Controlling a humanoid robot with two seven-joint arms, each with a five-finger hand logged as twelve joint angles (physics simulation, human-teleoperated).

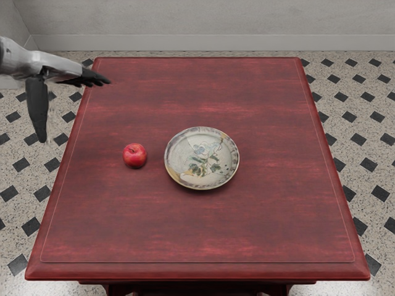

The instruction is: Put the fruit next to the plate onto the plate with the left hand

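A red apple (134, 155) rests on the dark red table, just left of a round painted plate (202, 158) that holds nothing. A small gap separates the two. My left hand (86, 78) hovers over the table's far left corner, well up and left of the apple, with its dark fingers stretched flat and holding nothing. The grey forearm enters from the left edge. No right arm shows.
The red wooden table (197, 240) fills most of the view, with a raised rim around it. Around it lies a speckled floor with black diamond tiles, and a pale wall runs along the back.
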